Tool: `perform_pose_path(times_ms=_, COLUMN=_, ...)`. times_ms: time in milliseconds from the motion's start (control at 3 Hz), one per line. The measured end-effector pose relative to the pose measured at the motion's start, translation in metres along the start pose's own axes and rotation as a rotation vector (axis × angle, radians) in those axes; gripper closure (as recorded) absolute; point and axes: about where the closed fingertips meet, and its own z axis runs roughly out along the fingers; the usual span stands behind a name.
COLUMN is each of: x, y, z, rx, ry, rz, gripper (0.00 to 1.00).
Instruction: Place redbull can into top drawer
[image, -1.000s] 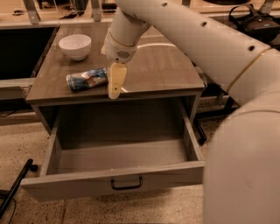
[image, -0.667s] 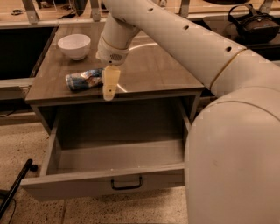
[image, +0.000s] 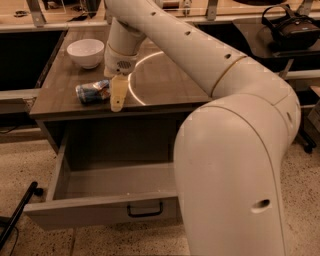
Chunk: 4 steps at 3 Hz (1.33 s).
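Hand (image: 116, 96) sits right at the redbull can (image: 90, 93) lying on the tabletop (image: 167, 87), can't tell if it's gripping; top drawer (image: 75, 215) pulled out.

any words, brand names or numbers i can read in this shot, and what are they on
No text can be read.
redbull can, lying on the table: blue and silver print, too blurred to read.
white bowl: no marking.
top drawer, open: plain front, no label.
hand, just right of the can at the table's front edge: no lettering visible.
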Motion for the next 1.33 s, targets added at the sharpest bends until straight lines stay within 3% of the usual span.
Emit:
perform_pose_path(times_ms=667, x=-0.009, y=-0.005, z=0.006, rx=-0.044, ry=0.013, rz=-0.014, gripper=0.66)
perform_pose_path(times_ms=1000, x=-0.014, y=0.007, z=-0.013, rx=-0.022, ry=-0.009, rz=-0.028, gripper=0.88)
perform_pose_path(times_ms=1333, x=-0.019, y=0.034, z=-0.04, rx=0.018, ry=-0.043, rz=-0.031, gripper=1.0)
